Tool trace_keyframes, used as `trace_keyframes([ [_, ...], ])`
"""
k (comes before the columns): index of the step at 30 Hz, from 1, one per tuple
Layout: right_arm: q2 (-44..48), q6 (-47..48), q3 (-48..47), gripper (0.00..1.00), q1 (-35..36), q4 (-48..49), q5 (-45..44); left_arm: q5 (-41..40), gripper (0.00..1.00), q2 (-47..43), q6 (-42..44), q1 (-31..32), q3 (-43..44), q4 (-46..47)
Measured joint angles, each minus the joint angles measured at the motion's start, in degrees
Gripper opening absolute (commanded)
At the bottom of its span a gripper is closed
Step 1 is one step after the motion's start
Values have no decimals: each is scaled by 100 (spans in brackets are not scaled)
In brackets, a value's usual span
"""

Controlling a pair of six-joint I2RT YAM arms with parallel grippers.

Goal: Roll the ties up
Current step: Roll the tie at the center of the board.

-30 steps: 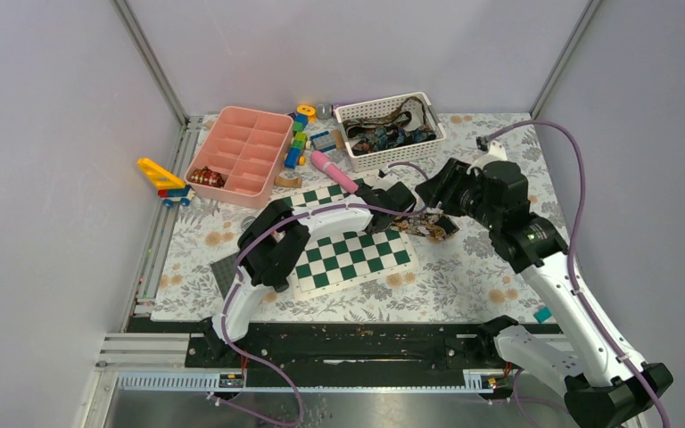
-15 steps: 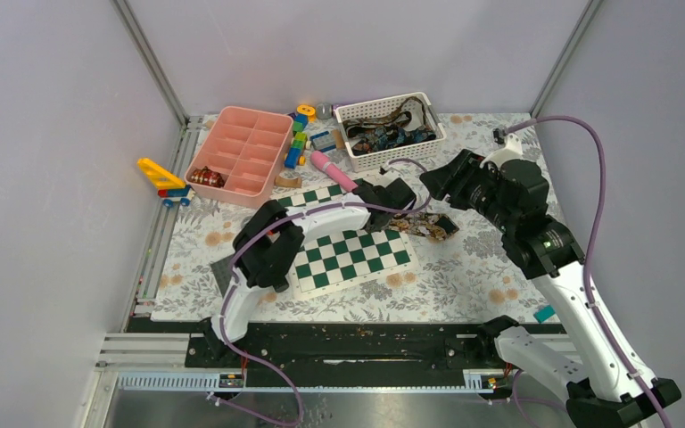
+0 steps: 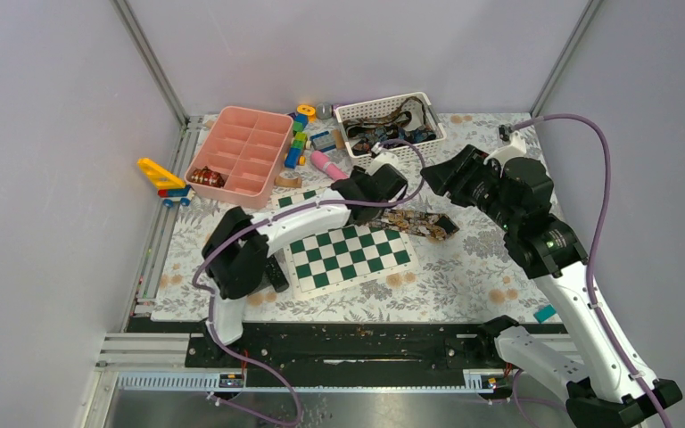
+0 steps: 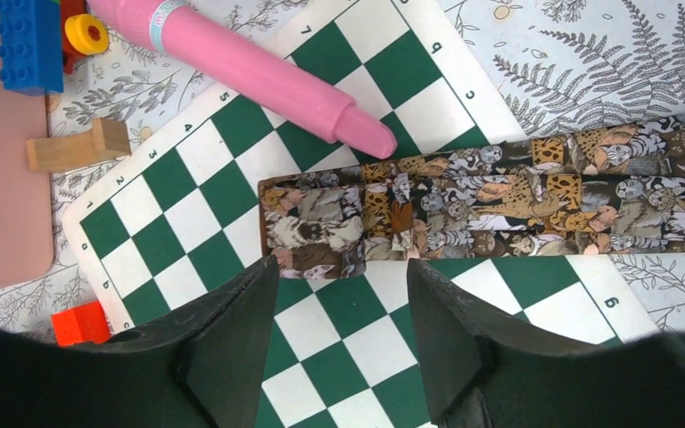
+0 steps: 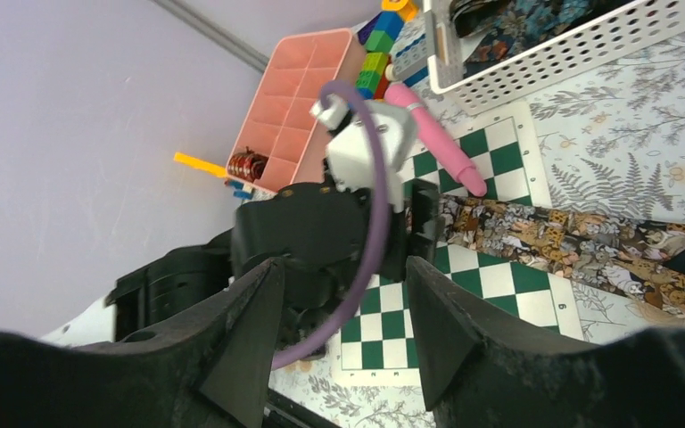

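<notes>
One patterned tie (image 4: 499,201) lay flat across a corner of the chessboard (image 4: 321,330) and out onto the floral mat (image 4: 606,53), its end on the board folded over, with the pink marker (image 4: 250,76) tip just beside it. The left gripper (image 4: 341,272) hovered over that fold, fingers spread and holding nothing. The right gripper (image 5: 343,267) hung higher, fingers likewise spread and empty

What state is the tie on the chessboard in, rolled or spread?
Mostly spread: the tie lies flat across the chessboard, with only one end looking folded over; no coil.
</notes>
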State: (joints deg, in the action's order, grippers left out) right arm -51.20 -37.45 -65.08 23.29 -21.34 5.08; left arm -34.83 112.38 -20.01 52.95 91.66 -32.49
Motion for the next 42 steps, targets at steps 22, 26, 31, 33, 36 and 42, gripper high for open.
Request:
trace_keyframes([
  [22,-2459,-699,352,36,81,916,798,1762,57,-2352,-951,-2046,-3097,1871],
  [26,-3679,-586,225,34,282,986,1187,2118,57,-2568,-1167,-2127,-3670,2520],
  [31,-4625,-472,-166,34,549,1005,1390,2352,58,-2570,-1335,-2177,-3950,3154],
  [33,-4876,-439,-417,34,610,1010,1408,2420,58,-2570,-1394,-2203,-4072,3412],
  [36,-5184,-389,-782,34,649,1012,1408,2496,58,-2570,-1464,-2264,-4168,3593],
  [42,-5818,-262,-1394,33,660,984,1399,2566,58,-2568,-1620,-2341,-4358,4109],
])
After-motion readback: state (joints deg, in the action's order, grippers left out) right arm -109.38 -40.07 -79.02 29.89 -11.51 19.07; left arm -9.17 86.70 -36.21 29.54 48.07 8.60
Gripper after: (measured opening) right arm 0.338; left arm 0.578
